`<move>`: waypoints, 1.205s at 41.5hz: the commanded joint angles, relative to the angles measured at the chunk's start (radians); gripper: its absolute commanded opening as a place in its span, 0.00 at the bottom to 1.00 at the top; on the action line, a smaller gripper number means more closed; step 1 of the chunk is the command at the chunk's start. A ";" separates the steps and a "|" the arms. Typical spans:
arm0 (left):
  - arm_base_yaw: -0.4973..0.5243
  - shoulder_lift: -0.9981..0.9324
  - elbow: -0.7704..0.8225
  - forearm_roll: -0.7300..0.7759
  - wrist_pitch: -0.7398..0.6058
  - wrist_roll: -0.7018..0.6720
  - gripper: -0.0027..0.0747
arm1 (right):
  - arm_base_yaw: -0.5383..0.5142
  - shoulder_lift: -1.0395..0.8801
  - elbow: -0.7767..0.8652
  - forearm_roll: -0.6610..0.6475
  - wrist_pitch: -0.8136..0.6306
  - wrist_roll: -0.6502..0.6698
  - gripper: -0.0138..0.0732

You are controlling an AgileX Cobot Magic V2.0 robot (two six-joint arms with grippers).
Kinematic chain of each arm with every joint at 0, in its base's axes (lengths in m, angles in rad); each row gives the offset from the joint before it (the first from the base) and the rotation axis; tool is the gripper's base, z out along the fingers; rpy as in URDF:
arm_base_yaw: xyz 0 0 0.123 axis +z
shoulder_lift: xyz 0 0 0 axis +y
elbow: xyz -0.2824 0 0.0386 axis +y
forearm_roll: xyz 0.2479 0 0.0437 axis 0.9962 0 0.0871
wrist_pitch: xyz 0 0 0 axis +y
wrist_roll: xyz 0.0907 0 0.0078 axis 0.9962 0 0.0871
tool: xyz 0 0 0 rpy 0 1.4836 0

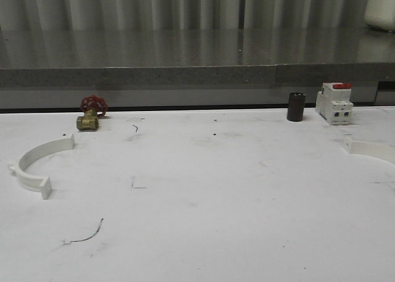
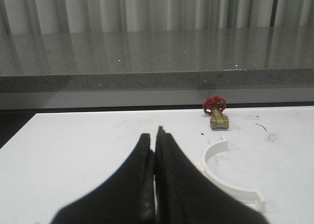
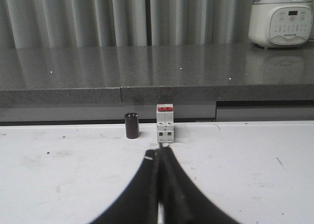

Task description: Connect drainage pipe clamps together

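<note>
Two clamp halves sit well apart on the white worktop [image 1: 203, 189]: the left half-ring [image 1: 38, 161] at the left side, the right half-ring [image 1: 370, 149] at the far right edge. Left end effector [image 2: 156, 140] is pinched closed, holding nothing, with the left half-ring well below and ahead of its tips. Right end effector [image 3: 161, 153] is closed and empty too, pointing at the breaker [image 3: 165, 122] and a dark cylinder [image 3: 131, 125]. Brass valve [image 1: 90, 114] stands behind the left half-ring.
</note>
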 commanded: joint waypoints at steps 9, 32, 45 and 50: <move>0.001 -0.010 0.023 -0.002 -0.079 -0.004 0.01 | -0.005 -0.016 -0.005 0.000 -0.086 -0.014 0.02; 0.001 -0.010 0.023 -0.007 -0.106 -0.004 0.01 | -0.005 -0.016 -0.024 0.002 -0.123 -0.014 0.02; 0.001 0.020 -0.237 -0.019 -0.131 -0.004 0.01 | -0.005 0.023 -0.339 0.002 0.162 -0.014 0.02; 0.001 0.115 -0.418 -0.019 0.012 -0.004 0.01 | -0.005 0.128 -0.506 0.001 0.275 -0.014 0.02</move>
